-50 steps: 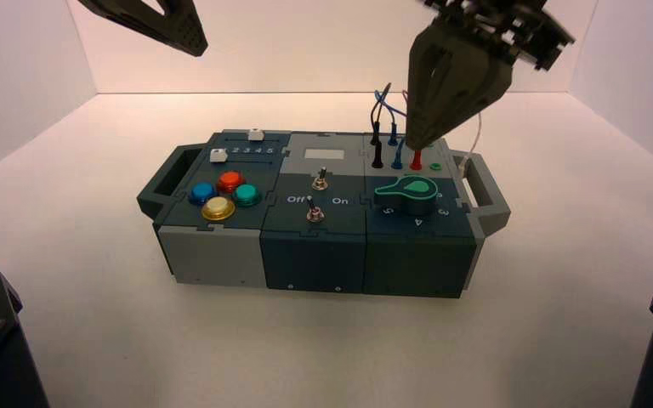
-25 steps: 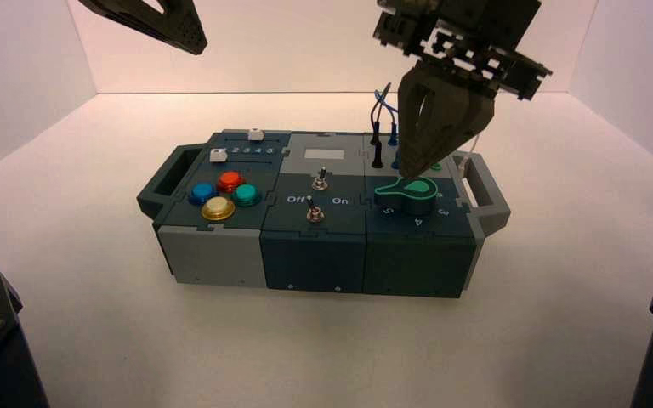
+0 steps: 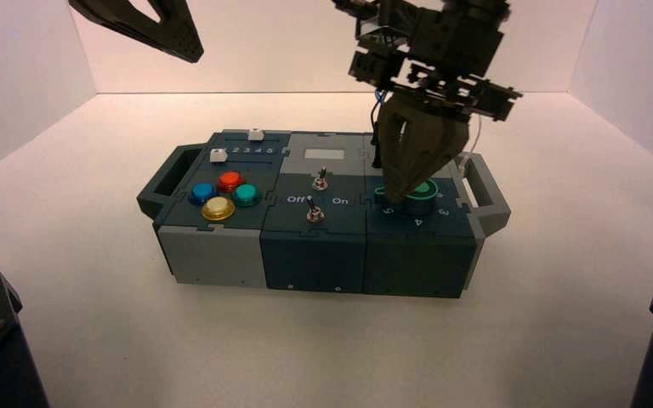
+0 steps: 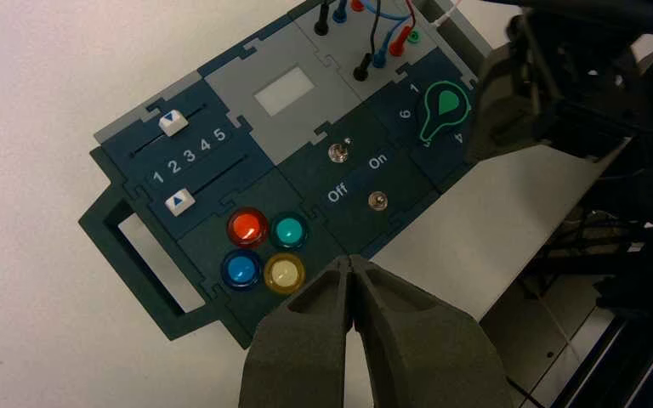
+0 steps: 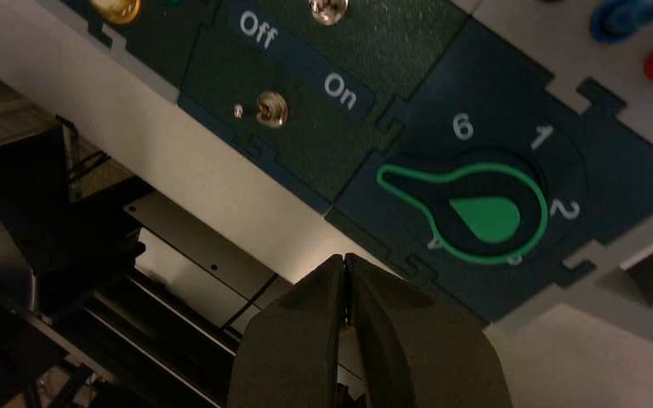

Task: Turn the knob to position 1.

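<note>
Hovers with right pincer (image 5: 346,260) pressed shut, near the green-topped rotary knob (image 5: 486,219) on the front right section of the box (image 3: 315,265). Waits with left pincer (image 4: 350,260) closed, high at box's left.

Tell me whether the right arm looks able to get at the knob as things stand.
Probably yes: the right gripper hovers close to the green-topped knob, with nothing visible between them. The left gripper waits above the box's left side, seemingly out of the way.
</note>
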### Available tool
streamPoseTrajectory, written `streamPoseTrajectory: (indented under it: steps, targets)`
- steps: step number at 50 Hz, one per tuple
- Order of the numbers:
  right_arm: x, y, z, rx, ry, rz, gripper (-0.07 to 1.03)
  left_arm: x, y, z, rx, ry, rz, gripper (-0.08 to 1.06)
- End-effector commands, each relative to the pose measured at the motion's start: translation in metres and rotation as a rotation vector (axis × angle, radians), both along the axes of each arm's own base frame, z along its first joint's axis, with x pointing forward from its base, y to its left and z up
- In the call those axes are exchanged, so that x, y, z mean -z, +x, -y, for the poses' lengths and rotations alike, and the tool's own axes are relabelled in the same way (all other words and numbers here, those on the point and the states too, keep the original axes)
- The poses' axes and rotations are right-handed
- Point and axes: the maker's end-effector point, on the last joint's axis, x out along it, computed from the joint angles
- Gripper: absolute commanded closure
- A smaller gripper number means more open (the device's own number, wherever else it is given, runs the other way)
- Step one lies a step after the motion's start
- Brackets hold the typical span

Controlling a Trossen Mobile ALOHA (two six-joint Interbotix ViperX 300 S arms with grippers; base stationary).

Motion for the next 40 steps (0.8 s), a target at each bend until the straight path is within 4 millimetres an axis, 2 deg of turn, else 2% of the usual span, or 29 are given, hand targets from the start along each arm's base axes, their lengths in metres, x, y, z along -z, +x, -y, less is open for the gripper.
streamPoseTrajectory:
  steps: [1, 21, 40]
  targets:
    - [-0.008, 0.007, -0.01, -0.006, 0.027, 0.024, 0.99, -0.006, 0.001, 0.001, 0.003, -0.016, 0.021, 1.01]
    - [0.003, 0.01, -0.011, -0.002, 0.006, 0.009, 0.99, 0.0, 0.0, 0.0, 0.009, 0.003, 0.015, 1.01]
    - [0.006, 0.016, -0.01, 0.011, 0.001, 0.022, 0.99, -0.002, 0.001, 0.0, 0.012, 0.003, 0.017, 1.01]
